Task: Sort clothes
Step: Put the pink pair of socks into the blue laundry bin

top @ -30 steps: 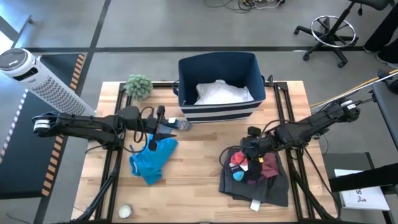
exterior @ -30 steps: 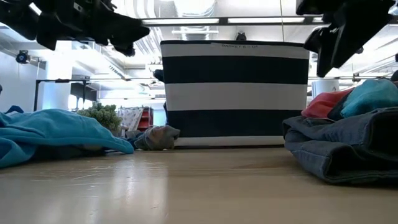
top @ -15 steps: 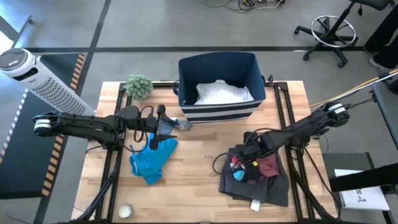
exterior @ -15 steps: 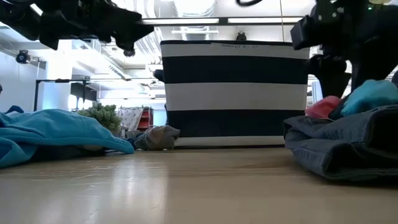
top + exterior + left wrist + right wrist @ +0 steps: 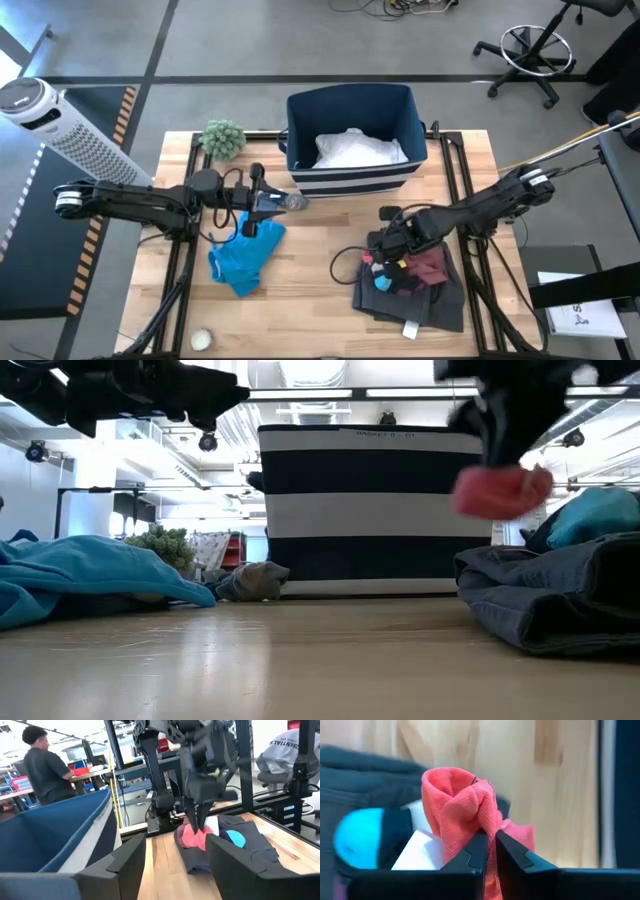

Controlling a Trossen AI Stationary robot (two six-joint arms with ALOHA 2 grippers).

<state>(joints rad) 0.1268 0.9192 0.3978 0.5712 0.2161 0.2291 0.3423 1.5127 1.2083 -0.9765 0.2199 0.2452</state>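
Currently the right gripper (image 5: 490,851) pinches a red garment (image 5: 470,810), lifted clear of the dark pile (image 5: 410,290) so it separates from neighbouring pieces. Beyond, the left gripper (image 5: 175,857) hangs open above the blue garment (image 5: 245,257), near the striped bin (image 5: 350,140).

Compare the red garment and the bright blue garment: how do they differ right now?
The red garment is small, bunched and pinched in the right gripper, hanging clear of the table in the low view; the bright blue garment is larger and lies spread on the table, ungripped, below the left gripper. Red hangs beside the dark pile; blue lies alone. Both are outside the bin.
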